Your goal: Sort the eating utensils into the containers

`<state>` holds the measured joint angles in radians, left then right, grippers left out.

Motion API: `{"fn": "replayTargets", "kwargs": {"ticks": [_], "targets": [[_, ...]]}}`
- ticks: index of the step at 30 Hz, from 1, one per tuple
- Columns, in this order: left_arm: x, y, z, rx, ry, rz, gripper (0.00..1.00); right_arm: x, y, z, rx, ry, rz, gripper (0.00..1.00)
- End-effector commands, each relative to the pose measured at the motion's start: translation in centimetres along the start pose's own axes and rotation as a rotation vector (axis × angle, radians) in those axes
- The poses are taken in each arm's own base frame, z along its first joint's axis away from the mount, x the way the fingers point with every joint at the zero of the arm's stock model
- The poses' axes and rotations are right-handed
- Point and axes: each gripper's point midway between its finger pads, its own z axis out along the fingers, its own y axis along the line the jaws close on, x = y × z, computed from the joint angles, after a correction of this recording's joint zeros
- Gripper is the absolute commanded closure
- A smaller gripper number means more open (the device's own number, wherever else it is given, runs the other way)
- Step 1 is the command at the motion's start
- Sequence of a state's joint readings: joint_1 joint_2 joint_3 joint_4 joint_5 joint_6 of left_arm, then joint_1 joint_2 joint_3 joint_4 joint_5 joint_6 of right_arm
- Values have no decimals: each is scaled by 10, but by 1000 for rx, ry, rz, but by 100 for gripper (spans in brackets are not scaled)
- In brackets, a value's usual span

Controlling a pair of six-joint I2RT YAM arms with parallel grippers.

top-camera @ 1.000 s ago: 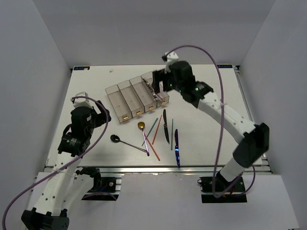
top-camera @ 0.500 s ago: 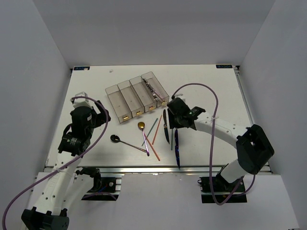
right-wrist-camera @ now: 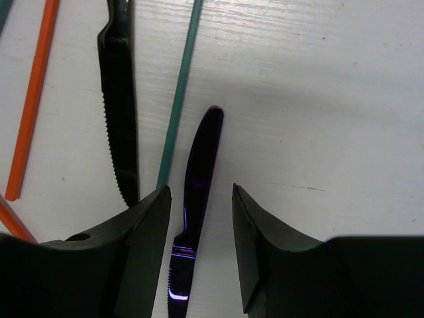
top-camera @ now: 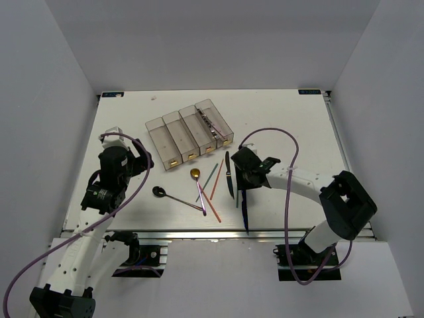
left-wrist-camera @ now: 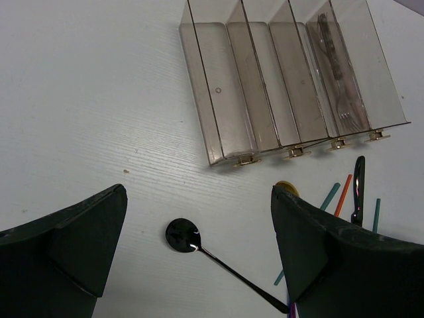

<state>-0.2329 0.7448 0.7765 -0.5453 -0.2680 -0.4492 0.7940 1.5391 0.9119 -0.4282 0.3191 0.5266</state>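
The iridescent blue knife (right-wrist-camera: 197,189) lies flat on the white table (top-camera: 285,126), and we see it running lengthwise between the two fingers (right-wrist-camera: 142,252) of the right gripper (top-camera: 244,185). The fingers are spread to either side of it, with a strip of table showing on each side, so they pinch nothing. We cannot tell whether their tips touch the table.

In the right wrist view a teal chopstick (right-wrist-camera: 177,99) lies just beside the knife on its left. Next comes the black knife (right-wrist-camera: 119,112) with its serrated edge, and further out an orange chopstick (right-wrist-camera: 32,99).

From above we find this cutlery gathered on the near side of the bins (top-camera: 189,132), along with a gold-bowled spoon (top-camera: 195,173) and a dark spoon (top-camera: 159,191) whose thin handle runs toward the chopsticks.

The bins are four clear-grey troughs joined in a row and set at a slant, each with a yellowish tag (left-wrist-camera: 246,160) at its near end. A silvery fork (left-wrist-camera: 338,86) lies in the end bin on the right arm's side.

The left gripper (top-camera: 142,161) is over the table to the left of the bins. Its fingers (left-wrist-camera: 73,245) stand wide apart and hold nothing, and the dark spoon's bowl shows on the table between them
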Motion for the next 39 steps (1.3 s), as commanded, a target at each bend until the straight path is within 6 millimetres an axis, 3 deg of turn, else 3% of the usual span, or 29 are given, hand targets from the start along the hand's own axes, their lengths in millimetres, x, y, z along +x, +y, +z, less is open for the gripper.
{"fn": "replayTargets", "kwargs": {"ticks": [1,12,17,22,29,31,32,33,35,39], "targets": [[1,-5,0,27,2,8,2,-1,11,2,-28,-18,20,53],[0,-7,-3,37,-5,7,2,30,-1,17,79,62,20,58],[1,-9,-2,45,0,11,2,61,-6,26,100,137,-5,65],[1,-10,-3,51,-1,13,2,80,-7,25,114,193,-23,69],[0,-11,-5,55,-4,13,2,86,-2,23,84,216,-28,71],[1,-11,-5,54,-4,15,2,88,2,25,61,223,-31,82],[1,-12,-5,56,-5,16,2,87,2,25,61,223,-32,95],[1,-12,-5,56,-5,15,2,85,0,25,75,218,-33,100],[1,-11,-5,54,-4,16,2,84,-6,24,115,215,-35,100],[1,-12,-5,54,-5,16,2,60,-17,9,175,115,1,100]]}}
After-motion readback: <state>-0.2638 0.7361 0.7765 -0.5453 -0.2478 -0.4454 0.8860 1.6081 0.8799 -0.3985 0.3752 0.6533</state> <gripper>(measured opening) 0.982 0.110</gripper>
